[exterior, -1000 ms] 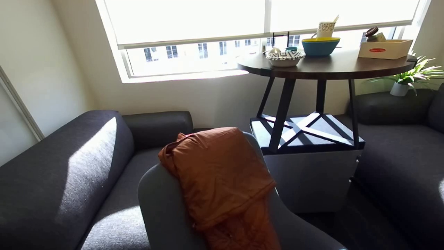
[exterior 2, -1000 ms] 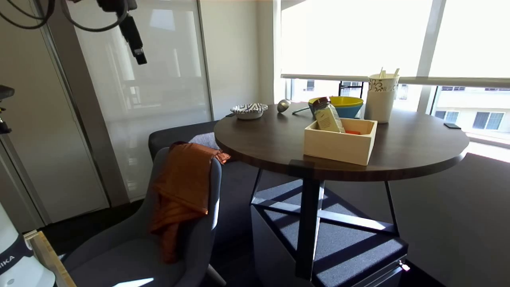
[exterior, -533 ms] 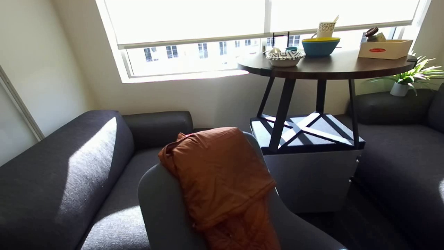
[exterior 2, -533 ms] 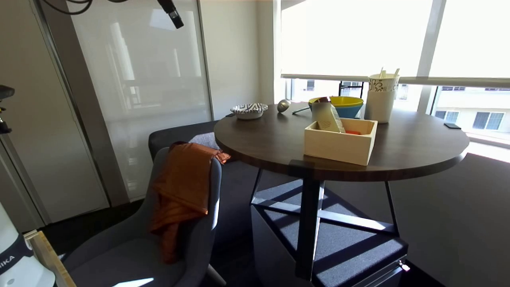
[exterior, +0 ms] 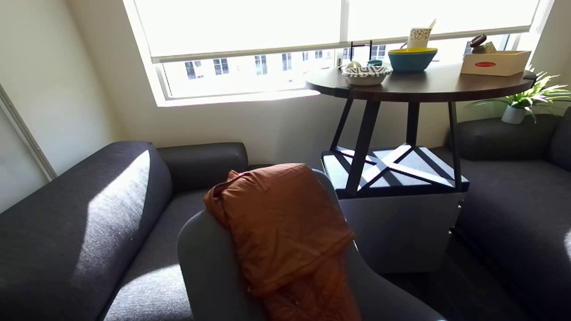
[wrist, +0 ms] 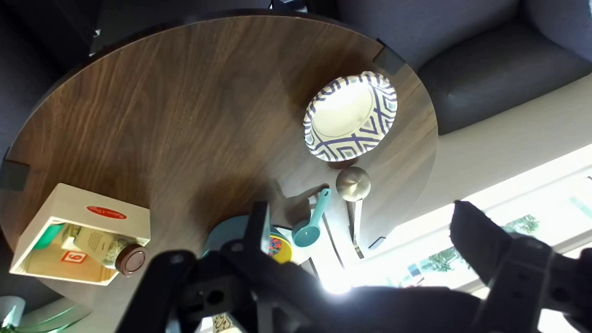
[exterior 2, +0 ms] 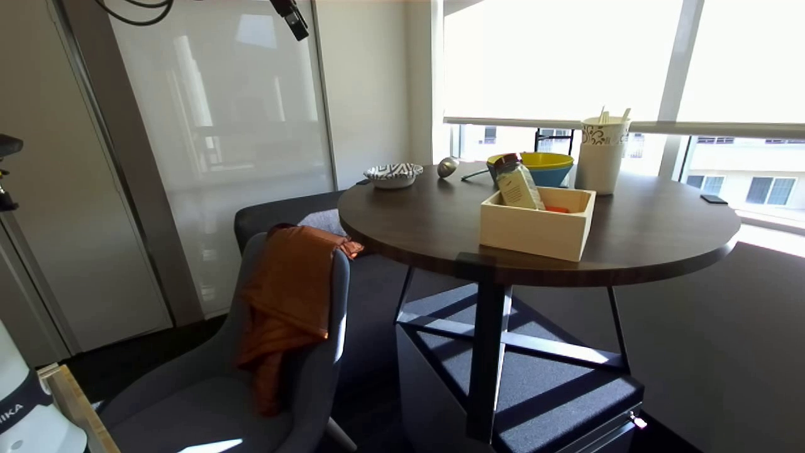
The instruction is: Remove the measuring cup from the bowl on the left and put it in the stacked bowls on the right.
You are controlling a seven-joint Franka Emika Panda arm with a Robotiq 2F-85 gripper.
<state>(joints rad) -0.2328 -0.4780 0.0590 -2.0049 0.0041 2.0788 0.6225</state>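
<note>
- Round table (wrist: 185, 101): dark wood grain, smooth, with a soft sheen.
- Patterned bowl (wrist: 342, 115), near the table's right edge in the wrist view: paper-looking, smooth inside.
- Ladle (wrist: 353, 184), towards the lower right edge in that view: shiny, brushed-looking metal.
- Measuring cup (wrist: 306, 236): teal, smooth, plastic-looking.
- Stacked bowls (exterior: 411, 62): plastic-looking, matt outside.
- Box (exterior 2: 528, 229), by the near edge in an exterior view: pale, matt wood.
- Jar (exterior 2: 517, 182) in it: clear, glass or plastic, cannot tell; paper-looking label (exterior 2: 522, 194), smooth brown lid (wrist: 132, 260).
- Garment (exterior: 285, 227): orange cloth, smooth, creased, faintly glossy.
- Sofa (exterior: 129, 218): rough grey weave; sofa arm (exterior: 205, 165) smooth, leather-like.
- Gripper (wrist: 358, 210): matt black.
</note>
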